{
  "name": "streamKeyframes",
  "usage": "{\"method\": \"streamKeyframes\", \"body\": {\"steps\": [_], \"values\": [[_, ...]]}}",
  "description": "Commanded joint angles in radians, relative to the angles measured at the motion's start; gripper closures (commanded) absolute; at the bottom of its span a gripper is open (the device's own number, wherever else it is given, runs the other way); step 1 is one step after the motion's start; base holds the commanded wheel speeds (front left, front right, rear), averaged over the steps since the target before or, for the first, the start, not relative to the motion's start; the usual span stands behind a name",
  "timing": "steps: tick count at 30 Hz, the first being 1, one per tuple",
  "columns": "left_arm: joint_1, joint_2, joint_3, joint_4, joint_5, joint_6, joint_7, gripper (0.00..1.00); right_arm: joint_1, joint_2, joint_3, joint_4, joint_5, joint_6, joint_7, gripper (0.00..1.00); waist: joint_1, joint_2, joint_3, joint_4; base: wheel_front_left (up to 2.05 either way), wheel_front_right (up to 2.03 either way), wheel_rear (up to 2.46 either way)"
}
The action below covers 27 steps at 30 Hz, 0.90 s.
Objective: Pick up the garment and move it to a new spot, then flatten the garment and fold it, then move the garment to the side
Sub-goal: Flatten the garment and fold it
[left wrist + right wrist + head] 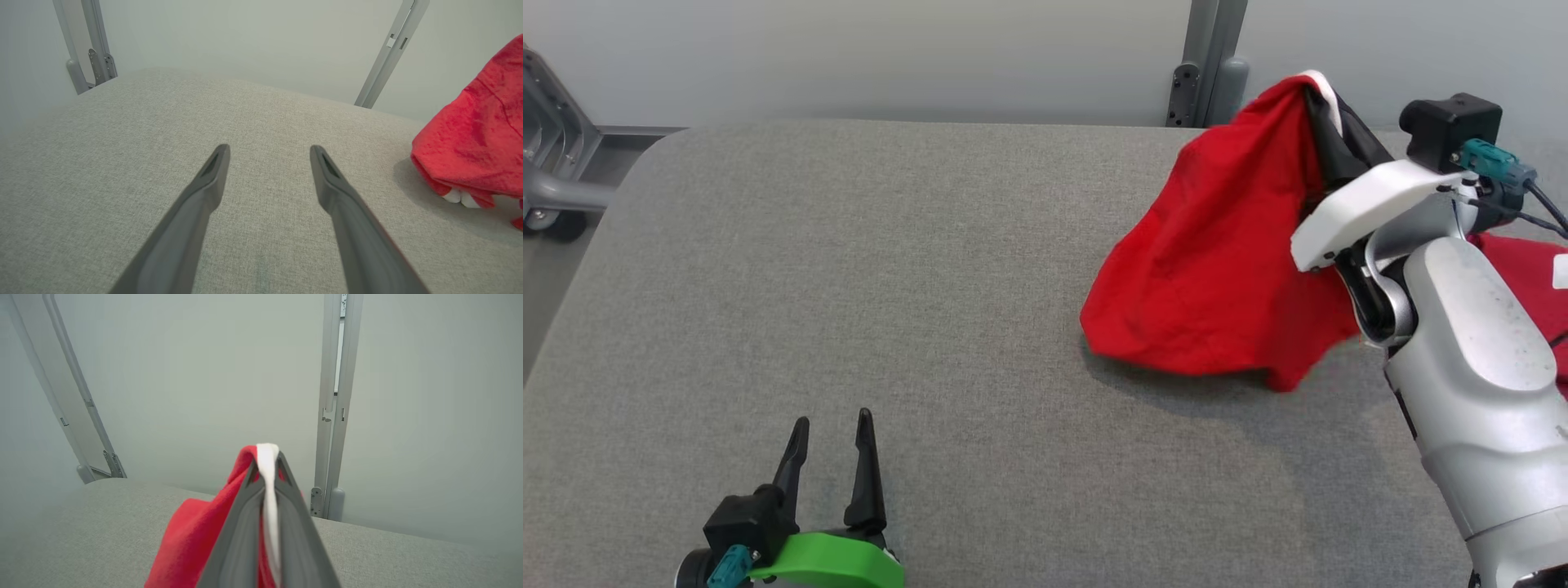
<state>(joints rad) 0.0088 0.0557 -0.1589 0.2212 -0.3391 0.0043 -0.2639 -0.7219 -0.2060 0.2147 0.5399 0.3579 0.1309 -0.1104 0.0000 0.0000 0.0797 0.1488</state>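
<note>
Right hand [267,467] pinches red garment [1217,269], partly raised.

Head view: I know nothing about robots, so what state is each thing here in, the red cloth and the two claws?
Red garment: bunched, one end lifted, the rest trailing down to the grey table.
White trim: pinched between the right fingers.
Right gripper: shut on the garment, raised.
Left gripper: open, empty, apart from the garment.
</note>
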Motion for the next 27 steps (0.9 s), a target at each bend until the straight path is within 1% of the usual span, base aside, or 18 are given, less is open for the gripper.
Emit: {"method": "streamKeyframes", "body": {"steps": [1,5,10,14,18,23,24,25,26,27], "values": [[0.011,0.000,0.002,0.001,0.008,-0.004,0.000,0.00,-0.006,0.009,0.023,-0.021,-0.007,0.000,-0.006,1.00,0.0000,0.0000,-0.011,0.000,0.00,0.00,0.00],[0.017,-0.001,-0.005,0.001,0.007,-0.005,0.000,0.00,0.044,0.043,0.123,-0.066,0.013,0.000,0.020,1.00,0.0000,0.0000,-0.020,0.008,0.00,0.00,0.00],[0.019,-0.001,-0.010,-0.001,0.006,-0.008,0.000,0.00,0.141,0.080,0.292,-0.090,0.051,0.000,0.046,1.00,0.0000,0.0000,-0.020,0.023,0.00,0.00,0.00],[0.013,-0.002,-0.010,-0.001,0.006,-0.008,0.000,0.00,0.215,0.106,0.417,-0.070,0.096,0.000,0.049,1.00,0.0000,0.0000,-0.015,0.031,0.00,0.00,0.00],[0.006,-0.002,-0.012,-0.002,0.005,-0.006,0.000,0.00,0.252,0.131,0.525,-0.035,0.126,0.000,0.028,1.00,0.0000,0.0000,-0.007,0.035,0.00,0.00,0.00],[-0.004,-0.003,-0.014,0.000,0.000,-0.006,0.000,0.00,0.230,0.147,0.644,0.028,0.121,0.000,-0.010,1.00,0.0000,0.0000,0.003,0.035,0.00,0.00,0.00],[-0.007,-0.003,-0.016,0.001,-0.001,-0.006,0.000,0.00,0.222,0.148,0.665,0.047,0.122,0.000,-0.024,0.89,0.0000,0.0000,0.005,0.036,0.00,0.00,0.00],[-0.010,-0.003,-0.017,0.002,-0.002,-0.007,0.000,0.00,0.217,0.149,0.686,0.063,0.121,0.000,-0.034,0.61,0.0000,0.0000,0.007,0.036,0.00,0.00,0.00],[-0.012,-0.003,-0.018,0.003,-0.003,-0.008,0.000,0.00,0.212,0.151,0.700,0.077,0.118,0.000,-0.048,0.18,0.0000,0.0000,0.009,0.037,0.00,0.00,0.00],[-0.015,-0.004,-0.019,0.004,-0.004,-0.008,0.000,0.00,0.205,0.153,0.714,0.090,0.119,0.000,-0.062,0.00,0.0000,0.0000,0.010,0.038,0.00,0.00,0.00]]}}
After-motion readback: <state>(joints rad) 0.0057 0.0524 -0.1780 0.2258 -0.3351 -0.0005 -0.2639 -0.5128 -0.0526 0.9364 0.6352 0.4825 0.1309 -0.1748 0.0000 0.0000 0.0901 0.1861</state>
